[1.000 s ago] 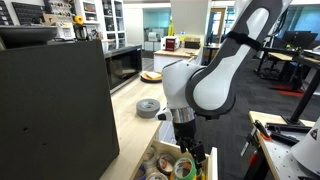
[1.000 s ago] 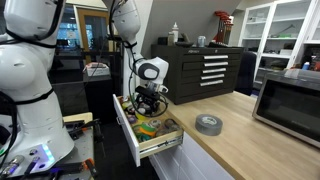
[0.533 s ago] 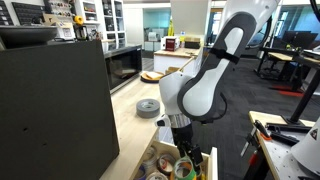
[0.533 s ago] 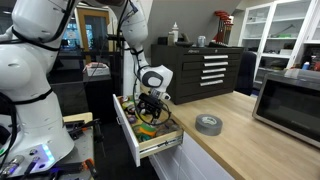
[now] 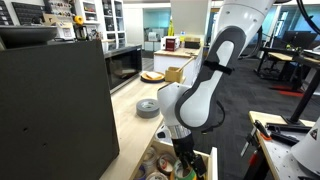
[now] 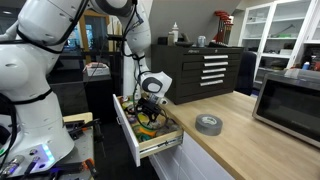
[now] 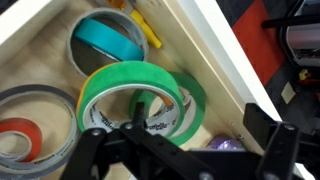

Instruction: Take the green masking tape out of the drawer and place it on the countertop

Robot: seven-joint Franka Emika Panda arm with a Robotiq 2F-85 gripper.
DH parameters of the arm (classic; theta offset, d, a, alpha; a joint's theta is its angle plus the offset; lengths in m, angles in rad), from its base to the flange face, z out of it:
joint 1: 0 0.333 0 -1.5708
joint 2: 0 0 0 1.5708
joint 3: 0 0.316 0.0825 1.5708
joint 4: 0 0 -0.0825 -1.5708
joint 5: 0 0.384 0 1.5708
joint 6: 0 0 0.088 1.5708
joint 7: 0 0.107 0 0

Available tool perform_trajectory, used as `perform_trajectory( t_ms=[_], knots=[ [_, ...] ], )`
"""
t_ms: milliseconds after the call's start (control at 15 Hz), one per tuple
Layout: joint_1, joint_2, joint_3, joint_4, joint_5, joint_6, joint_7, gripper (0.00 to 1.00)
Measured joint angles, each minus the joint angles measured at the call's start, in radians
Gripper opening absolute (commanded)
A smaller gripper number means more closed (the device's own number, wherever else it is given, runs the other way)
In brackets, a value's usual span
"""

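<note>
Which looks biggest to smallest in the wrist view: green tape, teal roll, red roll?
Largest: the green masking tape, likely also nearest the camera.
Then: the teal tape roll.
Smallest-looking: the red tape roll, but the frame edge cuts it off, so that rank is unsure.

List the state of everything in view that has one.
drawer: pulled open
green masking tape: lying in the drawer
gripper: open, low over the green masking tape
grey tape roll: flat on the countertop
</note>
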Motion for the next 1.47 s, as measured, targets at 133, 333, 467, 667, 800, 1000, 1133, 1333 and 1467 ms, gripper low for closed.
perform_trajectory(
  t_ms=[133, 333, 467, 667, 800, 1000, 1133, 1333, 1467],
  knots=[
    [0.0, 0.015, 0.004, 0.004, 0.0, -0.012, -0.002, 1.0],
    [-0.006, 0.027, 0.004, 0.005, 0.0, -0.024, -0.002, 0.67],
    [-0.014, 0.03, 0.004, 0.005, 0.0, -0.025, -0.003, 0.53],
    [-0.027, 0.03, 0.005, 0.005, 0.0, -0.025, -0.008, 0.33],
    [-0.033, 0.03, 0.007, 0.006, 0.0, -0.025, -0.009, 0.2],
    [-0.041, 0.03, 0.01, 0.006, 0.006, -0.025, -0.009, 0.01],
    [-0.049, 0.03, 0.013, 0.006, 0.013, -0.025, -0.01, 0.01],
    [-0.058, 0.02, 0.021, 0.006, 0.021, -0.025, -0.015, 0.01],
    [-0.058, 0.003, 0.025, 0.008, 0.021, -0.025, -0.016, 0.03]
  ],
)
